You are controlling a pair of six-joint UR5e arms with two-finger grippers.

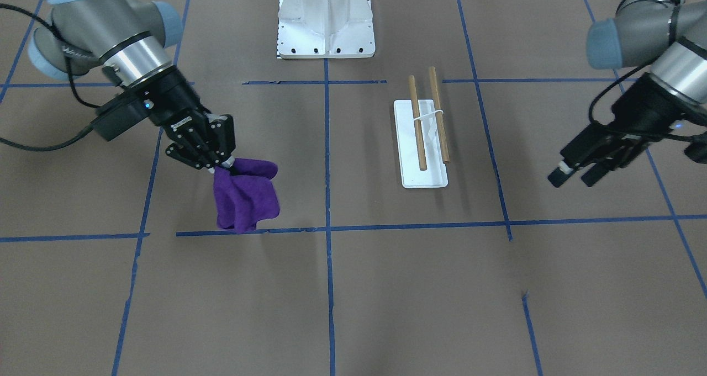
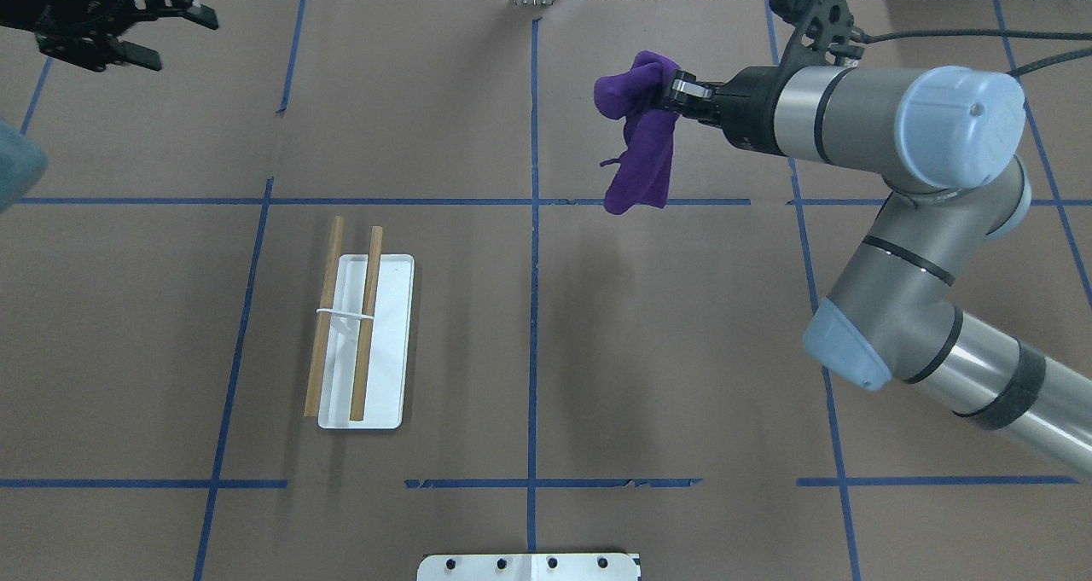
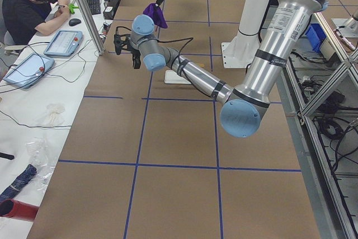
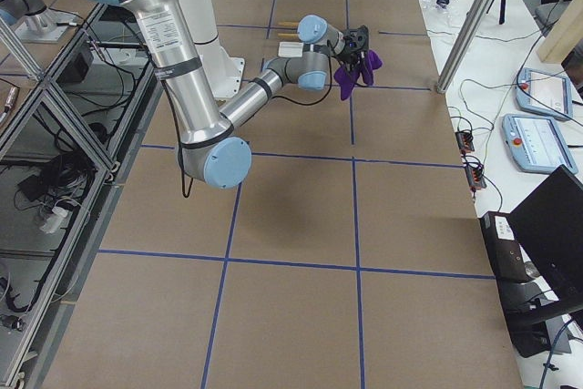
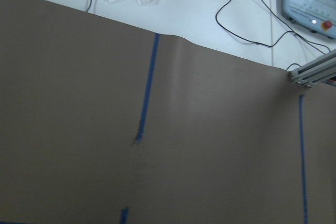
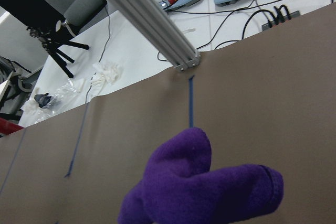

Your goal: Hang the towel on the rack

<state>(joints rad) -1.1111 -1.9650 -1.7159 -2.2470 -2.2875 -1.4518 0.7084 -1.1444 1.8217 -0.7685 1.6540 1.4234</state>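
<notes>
Brown paper worktop point(image 2: 682, 351), blue tape grid. White bolted pedestal point(image 1: 326, 22) at the middle of the robot-side edge.

Right gripper point(image 1: 218, 168): over the right half of the worktop, toward the operators' edge. Jaws closed tight on a bunched upper part of the towel point(image 1: 246, 199). One rounded fold sticks out past the fingers; the rest hangs down in loose folds below the fingertips. From the side views the towel appears clear of the paper. Wrist view shows the purple fold in the foreground.

Left gripper point(image 1: 574, 177): near the far left corner of the worktop, above the surface. Fingers spread apart, nothing between them. Its wrist view shows bare paper and tape, and the white table with cables beyond.

Rack point(image 2: 365, 342): on the left half, roughly midway between the robot-side and operators' edges. White base flat on the paper, two wooden dowels parallel above it, running edge to edge lengthwise, a white crosspiece joining them at mid-length. Nothing hangs on the dowels. Rack and towel well apart, on opposite sides of the centre tape line.
</notes>
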